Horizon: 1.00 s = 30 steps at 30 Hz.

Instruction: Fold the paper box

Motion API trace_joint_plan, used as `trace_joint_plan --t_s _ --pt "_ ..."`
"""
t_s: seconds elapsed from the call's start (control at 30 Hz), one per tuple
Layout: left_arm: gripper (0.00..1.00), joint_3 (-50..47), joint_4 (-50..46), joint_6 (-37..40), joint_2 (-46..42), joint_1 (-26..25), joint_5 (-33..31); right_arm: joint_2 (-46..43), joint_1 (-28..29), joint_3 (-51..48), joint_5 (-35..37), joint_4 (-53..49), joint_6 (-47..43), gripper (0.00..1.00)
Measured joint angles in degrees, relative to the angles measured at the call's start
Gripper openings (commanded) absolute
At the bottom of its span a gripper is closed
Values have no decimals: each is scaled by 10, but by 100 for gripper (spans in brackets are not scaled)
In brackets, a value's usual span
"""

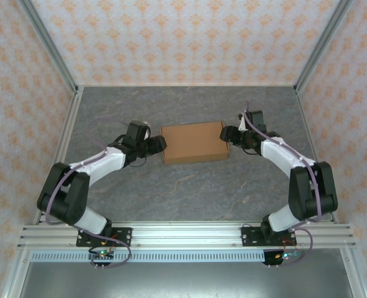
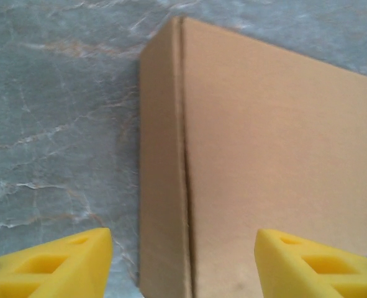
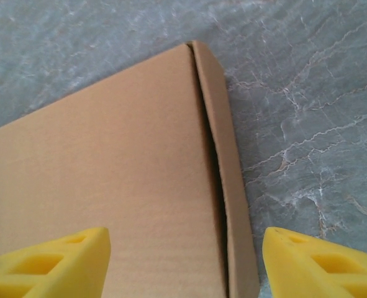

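Two arms from above, your left gripper at the left end of the closed paper box, mid table, your right gripper at its right end, left wrist, yellow fingers spread apart, box edge between, right wrist, fingers spread too, box edge between.

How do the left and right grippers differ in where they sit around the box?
The left gripper is at the left end of the box; the right gripper is at its right end, facing the left one. In the top view the right gripper sits slightly farther back than the left gripper. Shared: both are open, their yellow fingers spread across a box edge, gripping nothing.
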Motion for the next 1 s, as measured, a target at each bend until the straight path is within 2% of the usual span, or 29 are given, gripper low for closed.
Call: trace_joint_plan --t_s 0.17,0.47,0.73,1.0 --pt "63 27 -3 2 59 3 24 40 -6 5 -19 -5 0 66" --pt "57 84 -1 6 114 3 38 95 6 14 -72 26 15 51" --pt "56 147 -5 11 165 23 28 135 14 53 -58 54 37 46" --pt "58 286 -37 40 266 50 25 213 18 147 -26 68 60 46"
